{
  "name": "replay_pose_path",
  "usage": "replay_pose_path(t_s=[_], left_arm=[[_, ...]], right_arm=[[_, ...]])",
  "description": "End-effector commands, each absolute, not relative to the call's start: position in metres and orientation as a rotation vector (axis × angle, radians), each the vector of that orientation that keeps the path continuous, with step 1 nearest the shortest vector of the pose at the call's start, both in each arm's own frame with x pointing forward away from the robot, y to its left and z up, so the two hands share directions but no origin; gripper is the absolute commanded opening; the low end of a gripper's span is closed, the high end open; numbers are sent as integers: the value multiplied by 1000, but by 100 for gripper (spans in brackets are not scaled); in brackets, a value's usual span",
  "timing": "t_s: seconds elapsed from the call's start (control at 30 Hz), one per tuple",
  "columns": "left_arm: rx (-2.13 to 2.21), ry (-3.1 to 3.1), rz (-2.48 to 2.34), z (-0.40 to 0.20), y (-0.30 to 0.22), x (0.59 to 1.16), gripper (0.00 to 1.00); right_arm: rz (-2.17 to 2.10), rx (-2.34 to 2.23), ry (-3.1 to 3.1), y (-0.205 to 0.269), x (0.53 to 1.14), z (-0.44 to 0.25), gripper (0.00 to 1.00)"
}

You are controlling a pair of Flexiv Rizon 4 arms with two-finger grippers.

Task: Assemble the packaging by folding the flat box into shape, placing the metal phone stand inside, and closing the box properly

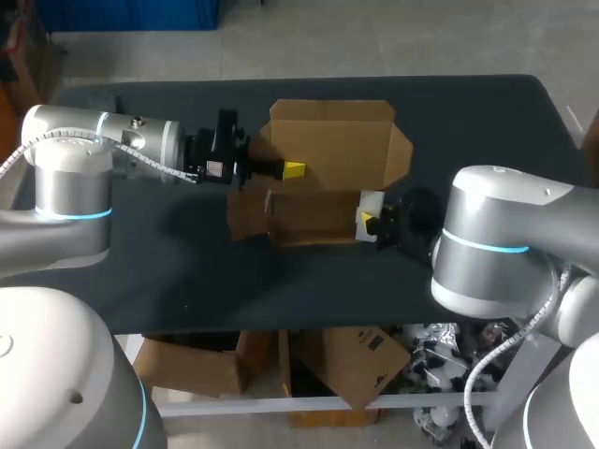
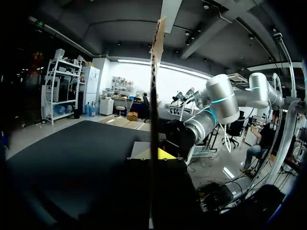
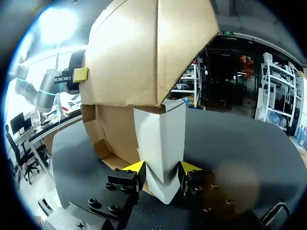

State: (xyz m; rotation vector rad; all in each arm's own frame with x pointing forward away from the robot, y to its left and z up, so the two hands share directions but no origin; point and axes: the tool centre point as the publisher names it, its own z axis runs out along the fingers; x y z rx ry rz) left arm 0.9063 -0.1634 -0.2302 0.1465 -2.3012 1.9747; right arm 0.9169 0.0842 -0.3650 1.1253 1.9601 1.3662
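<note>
At the table's (image 1: pixel 487 122) centre: box-forming step in hand.
Half-folded box (image 1: pixel 314 210) sits open, its lid (image 1: pixel 332 140) spread toward 12 o'clock. At its 3 o'clock the right gripper (image 3: pixel 163 167) pinches the white end flap (image 3: pixel 160 139); at 9 o'clock the left gripper (image 1: pixel 292 169) meets the lid, grip impossible to tell. Next, I judge: square and tuck the ends.

The box (image 1: pixel 332 150) is matt brown cardboard with rough cut edges; its end panel (image 3: pixel 160 139) is smooth white. The desk (image 1: pixel 487 122) under the box is dark, matt.
</note>
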Motion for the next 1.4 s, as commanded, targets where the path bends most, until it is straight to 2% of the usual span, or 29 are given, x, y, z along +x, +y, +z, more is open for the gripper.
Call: replay_pose_path(t_s=[0.03, 0.93, 1.4], left_arm=[[145, -2300, 1975, -233, -164, 906, 0], [145, -2300, 1975, -233, -164, 906, 0], [145, -2300, 1975, -233, -164, 906, 0]], right_arm=[[1267, 1187, 1838, 91, 915, -368, 46], [1259, 1290, 1718, 90, 912, -372, 36], [1259, 1310, 1701, 94, 921, -373, 34]])
